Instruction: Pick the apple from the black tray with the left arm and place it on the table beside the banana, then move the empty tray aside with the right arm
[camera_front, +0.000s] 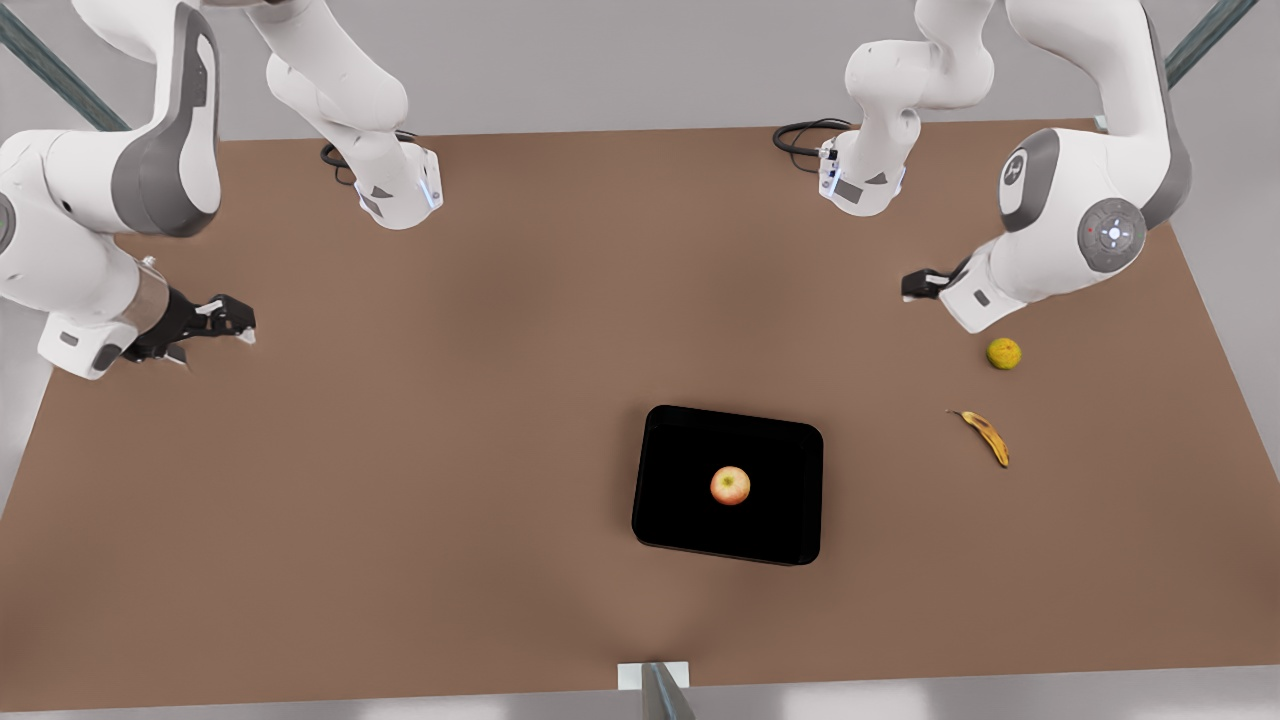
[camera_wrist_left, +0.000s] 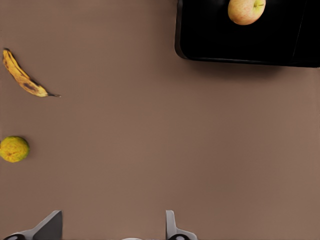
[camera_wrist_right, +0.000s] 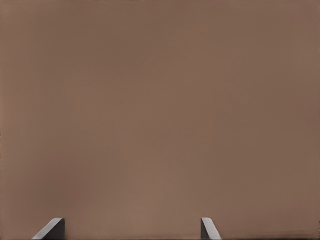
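A red-yellow apple (camera_front: 730, 486) (camera_wrist_left: 245, 10) sits in the middle of the black tray (camera_front: 680, 430) (camera_wrist_left: 210, 40) on the brown table. The banana (camera_front: 985, 436) (camera_wrist_left: 22, 80) lies to the tray's side, on the front view's right. My left gripper (camera_front: 912, 286) (camera_wrist_left: 111, 227) hovers open above the table on the front view's right, behind the banana and apart from the tray. Far from everything, on the front view's left, my right gripper (camera_front: 238, 322) (camera_wrist_right: 131, 229) hangs open over bare table.
A small yellow-green round fruit (camera_front: 1003, 353) (camera_wrist_left: 13, 149) lies just behind the banana, close under the left arm. Both arm bases with black cables (camera_front: 805, 135) stand at the table's back edge. A small bracket (camera_front: 652, 680) sits at the front edge.
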